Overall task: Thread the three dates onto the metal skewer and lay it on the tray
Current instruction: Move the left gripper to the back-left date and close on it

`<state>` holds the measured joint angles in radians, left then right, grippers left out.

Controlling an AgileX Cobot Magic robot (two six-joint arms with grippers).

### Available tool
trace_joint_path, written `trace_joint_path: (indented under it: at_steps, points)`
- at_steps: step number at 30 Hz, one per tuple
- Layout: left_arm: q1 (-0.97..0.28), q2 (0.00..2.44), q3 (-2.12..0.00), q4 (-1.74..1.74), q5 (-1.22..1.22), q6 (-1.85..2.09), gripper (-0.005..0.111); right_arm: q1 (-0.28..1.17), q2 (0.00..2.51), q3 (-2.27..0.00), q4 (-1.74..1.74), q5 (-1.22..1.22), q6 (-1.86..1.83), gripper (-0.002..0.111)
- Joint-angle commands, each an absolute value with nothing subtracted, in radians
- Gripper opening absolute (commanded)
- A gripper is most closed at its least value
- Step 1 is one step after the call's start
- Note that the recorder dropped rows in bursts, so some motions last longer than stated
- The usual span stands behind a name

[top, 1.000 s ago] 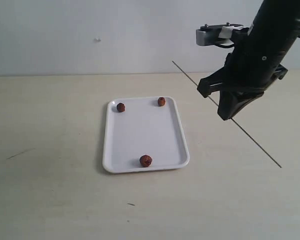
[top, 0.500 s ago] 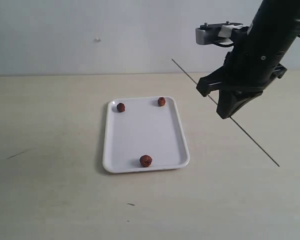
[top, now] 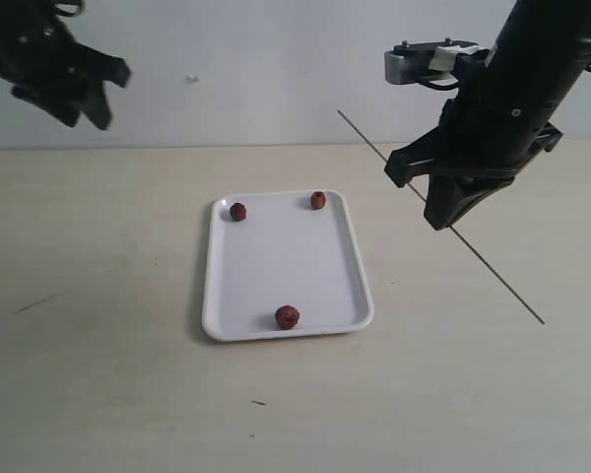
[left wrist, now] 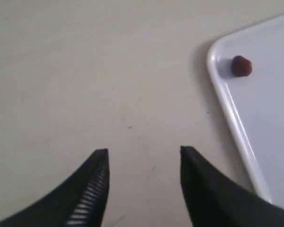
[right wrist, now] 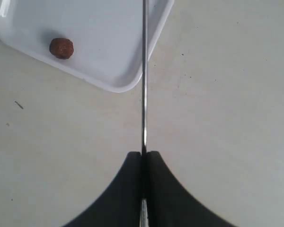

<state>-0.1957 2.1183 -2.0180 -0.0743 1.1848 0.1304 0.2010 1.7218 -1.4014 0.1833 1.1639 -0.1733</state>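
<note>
- Three small, wrinkled, reddish-brown dates lie loose on the tray, none of them on the skewer. One date sits near a far corner, another date near the other far corner, and the last date just inside the middle of the near rim.
- The tray is white and rectangular with rounded corners and a low rim. It lies flat near the middle of the bench.
- The metal skewer is a very thin grey rod held in the air to the right of the tray. It slants from high at the back down toward the front right. In the right wrist view it crosses in front of one tray corner.
- The right hand is pressed together on the metal skewer, pinching it partway along its length (bare rod sticks out on both sides).
- The left hand hangs high at the far left, well apart from the tray. Its fingers are spread with nothing between them.
- The bench is pale beige, and a plain light wall stands behind it.
</note>
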Motion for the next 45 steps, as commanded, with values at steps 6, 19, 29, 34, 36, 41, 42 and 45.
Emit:
trace_joint_path:
  at_steps: [6, 19, 29, 34, 36, 41, 42, 45]
  points:
    - [-0.36, 2.414, -2.382, -0.017, 1.221, 0.232, 0.058, 0.198, 1.71, -1.4, 0.185, 1.144, -0.183, 0.0]
    - [-0.386, 2.537, -2.43, -0.091, 1.221, 0.946, 0.063, 0.198, 1.71, -1.4, 0.184, 1.146, -0.181, 0.0]
    - [-0.388, 2.556, -2.43, -0.196, 1.221, 1.224, 0.063, 0.198, 1.71, -1.4, 0.185, 1.144, -0.181, 0.0]
    - [-0.388, 2.598, -2.43, -0.193, 1.221, 1.466, 0.063, 0.198, 1.71, -1.4, 0.188, 1.144, -0.179, 0.0]
    - [-0.388, 2.604, -2.43, -0.198, 1.221, 1.483, 0.063, 0.198, 1.71, -1.4, 0.188, 1.137, -0.179, 0.0]
    - [-0.388, 2.623, -2.43, -0.25, 1.221, 1.494, 0.063, 0.198, 1.715, -1.4, 0.189, 1.128, -0.179, 0.0]
    - [-0.388, 2.629, -2.43, -0.259, 1.221, 1.514, 0.063, 0.198, 1.722, -1.4, 0.192, 1.13, -0.179, 0.0]
    - [-0.388, 2.643, -2.43, -0.253, 1.198, 1.517, 0.063, 0.198, 1.743, -1.4, 0.203, 1.136, -0.179, 0.0]
